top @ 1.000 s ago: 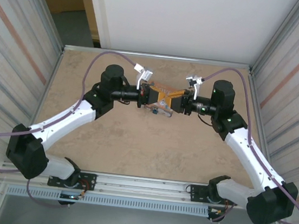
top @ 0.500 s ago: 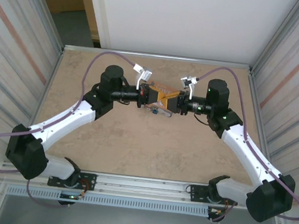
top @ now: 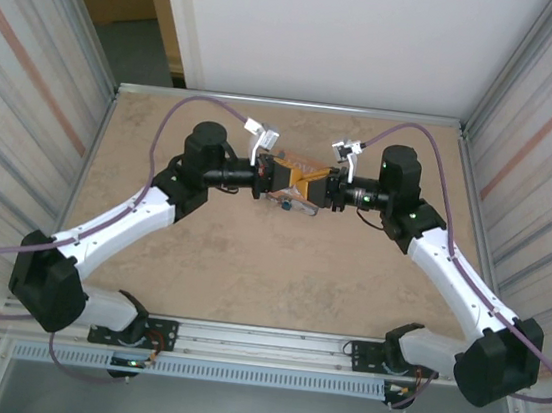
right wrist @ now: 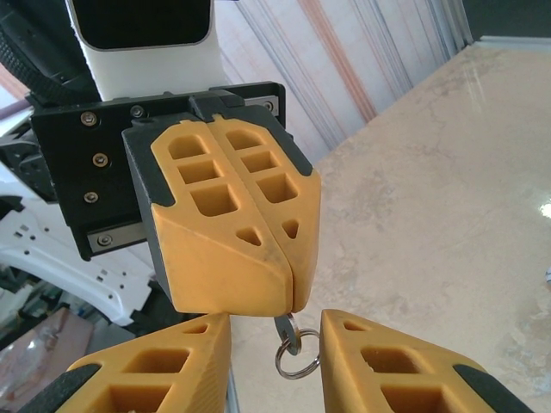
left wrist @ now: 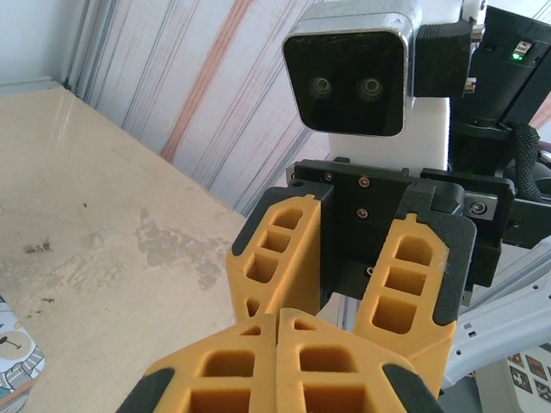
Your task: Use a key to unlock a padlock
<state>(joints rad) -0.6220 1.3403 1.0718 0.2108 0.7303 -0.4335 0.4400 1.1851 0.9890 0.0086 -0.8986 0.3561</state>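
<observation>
My left gripper (left wrist: 277,323) is shut on the small silvery key (right wrist: 285,329). Only the key's head pokes out below the left gripper's closed orange fingers (right wrist: 232,232), and a split ring (right wrist: 297,360) hangs from it. My right gripper (right wrist: 275,348) faces it tip to tip, open, with one fingertip on each side of the key's head and ring, touching neither. From above, the two grippers meet over the middle of the table at the left gripper (top: 294,181) and right gripper (top: 314,185). A tiny dark bluish thing (top: 283,206) just below them may be the padlock; it is too small to tell.
A corner of the box with cartoon cats (left wrist: 13,361) lies on the tan table (top: 249,264) beneath the left gripper. Striped metal walls (top: 29,86) close in both sides. A white panel (top: 347,34) stands at the back.
My right arm has moved left, bringing its fingers up to the left gripper's tips, and its jaws have narrowed a little. The left arm has held still.
</observation>
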